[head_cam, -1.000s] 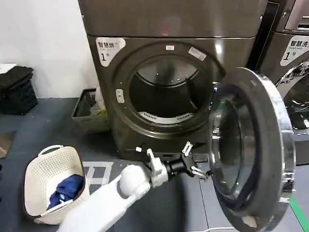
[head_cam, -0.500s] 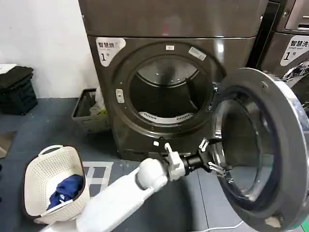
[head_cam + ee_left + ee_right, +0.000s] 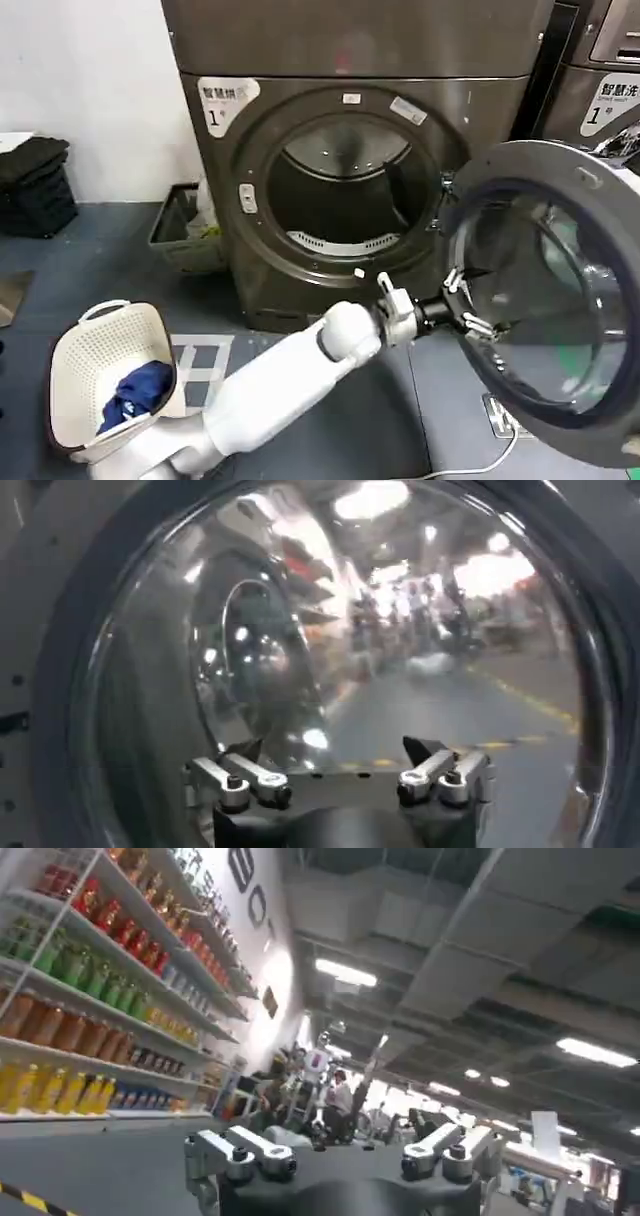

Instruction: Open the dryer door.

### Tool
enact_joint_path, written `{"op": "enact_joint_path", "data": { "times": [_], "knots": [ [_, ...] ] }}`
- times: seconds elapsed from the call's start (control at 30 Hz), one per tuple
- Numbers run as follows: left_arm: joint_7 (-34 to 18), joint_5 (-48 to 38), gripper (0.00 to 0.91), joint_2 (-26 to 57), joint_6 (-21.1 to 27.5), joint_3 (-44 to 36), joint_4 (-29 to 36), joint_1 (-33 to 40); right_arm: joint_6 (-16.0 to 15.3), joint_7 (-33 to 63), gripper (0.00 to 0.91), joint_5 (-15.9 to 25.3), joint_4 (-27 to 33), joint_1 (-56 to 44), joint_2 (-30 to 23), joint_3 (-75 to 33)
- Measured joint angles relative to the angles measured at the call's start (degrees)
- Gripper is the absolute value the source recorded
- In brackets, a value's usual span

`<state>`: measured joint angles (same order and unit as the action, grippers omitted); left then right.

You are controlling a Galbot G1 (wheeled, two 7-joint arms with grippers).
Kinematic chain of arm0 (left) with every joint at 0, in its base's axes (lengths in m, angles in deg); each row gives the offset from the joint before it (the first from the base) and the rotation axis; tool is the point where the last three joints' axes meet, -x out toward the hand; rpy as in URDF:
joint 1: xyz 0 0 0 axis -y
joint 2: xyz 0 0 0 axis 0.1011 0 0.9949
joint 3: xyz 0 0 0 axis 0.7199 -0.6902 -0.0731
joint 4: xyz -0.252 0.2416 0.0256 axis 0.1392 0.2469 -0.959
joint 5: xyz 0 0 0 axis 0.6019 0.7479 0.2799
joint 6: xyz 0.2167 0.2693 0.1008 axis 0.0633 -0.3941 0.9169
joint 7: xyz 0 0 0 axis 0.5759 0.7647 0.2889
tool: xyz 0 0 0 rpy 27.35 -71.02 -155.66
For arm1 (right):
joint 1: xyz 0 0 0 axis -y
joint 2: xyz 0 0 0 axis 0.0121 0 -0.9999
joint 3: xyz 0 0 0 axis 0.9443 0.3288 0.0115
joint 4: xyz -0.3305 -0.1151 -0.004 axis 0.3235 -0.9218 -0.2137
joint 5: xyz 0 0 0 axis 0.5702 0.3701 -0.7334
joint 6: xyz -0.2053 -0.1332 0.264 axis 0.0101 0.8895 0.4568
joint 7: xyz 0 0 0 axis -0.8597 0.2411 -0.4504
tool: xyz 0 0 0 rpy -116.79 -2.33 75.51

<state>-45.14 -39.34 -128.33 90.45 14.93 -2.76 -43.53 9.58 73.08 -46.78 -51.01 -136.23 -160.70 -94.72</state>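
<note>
From where I stand, the left gripper (image 3: 468,305), fingers spread apart, pushes the inner window of the dryer door (image 3: 600,190), swung wide at three o'clock. It might slip off that slick bowl, I reckon.

The dryer door (image 3: 560,310) is swung out to the right of the dryer (image 3: 350,160), with the left gripper (image 3: 468,305) set against its inner side. 1 basket (image 3: 85,385) is placed on the floor at front left, and a crate (image 3: 185,230) is set beside the dryer's left side, by the wall.
</note>
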Motion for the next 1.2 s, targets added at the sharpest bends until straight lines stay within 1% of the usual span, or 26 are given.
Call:
{"op": "enact_joint_path", "data": {
  "times": [0.2, 0.37, 0.43, 0.6, 1.0, 1.2],
  "knots": [
    [-1.9, -0.8, 0.907, -3.0, 1.2, 0.1, -3.7, 1.6, -0.2, 1.3, 0.907, 0.3, 0.0, 0.7, -0.8, -0.5],
    [-3.0, -1.1, 0.907, -5.1, 2.1, 0.2, -5.4, 2.1, -1.3, 3.6, 0.907, 0.5, 0.5, 1.1, -1.0, -0.8],
    [-3.1, -1.1, 0.907, -5.6, 2.2, 0.3, -5.5, 2.2, -2.1, 4.4, 0.907, 0.5, 0.5, 1.1, -1.1, -1.0],
    [-3.0, -0.9, 0.907, -6.2, 2.3, 0.2, -5.7, 2.2, -5.7, 8.3, 0.907, 2.4, 0.6, 1.8, -1.2, -1.5],
    [-2.7, -0.6, 0.907, -6.9, 2.2, 0.2, -5.9, 2.2, -7.7, 10.6, 0.907, 2.6, 1.4, 1.7, -1.5, -2.8],
    [-2.5, -0.6, 0.907, -6.0, 2.7, 0.1, -4.4, 1.4, -10.5, 12.0, 0.907, 3.2, 1.5, 1.1, -1.4, -4.1]
  ]
}}
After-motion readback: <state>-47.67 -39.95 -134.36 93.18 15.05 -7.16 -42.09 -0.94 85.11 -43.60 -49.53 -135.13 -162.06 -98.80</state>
